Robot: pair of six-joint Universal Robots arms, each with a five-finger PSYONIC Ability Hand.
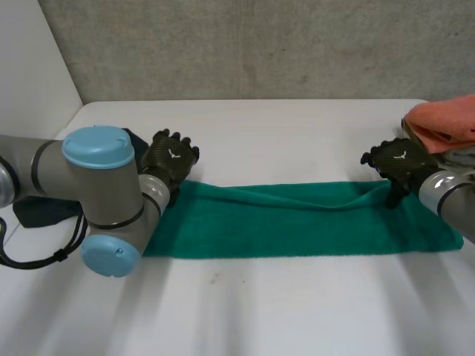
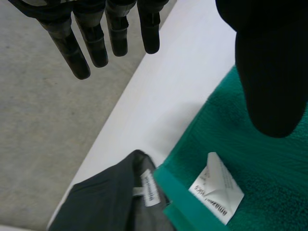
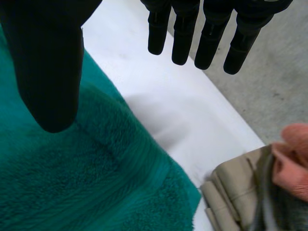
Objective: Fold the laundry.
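Note:
A green towel lies folded into a long strip across the table, with a raised crease along its far edge. My left hand hovers over the towel's far left corner with its fingers straight, its thumb spread and nothing between them. Below the thumb lies the green towel with a white label at its corner. My right hand is above the far right corner, its fingers straight and its thumb apart over the green towel, holding nothing.
A dark grey cloth lies beside the towel's left end, partly under my left arm. At the right table edge an orange cloth rests on a pile. The orange cloth lies on beige folded fabric there. The white table runs toward me.

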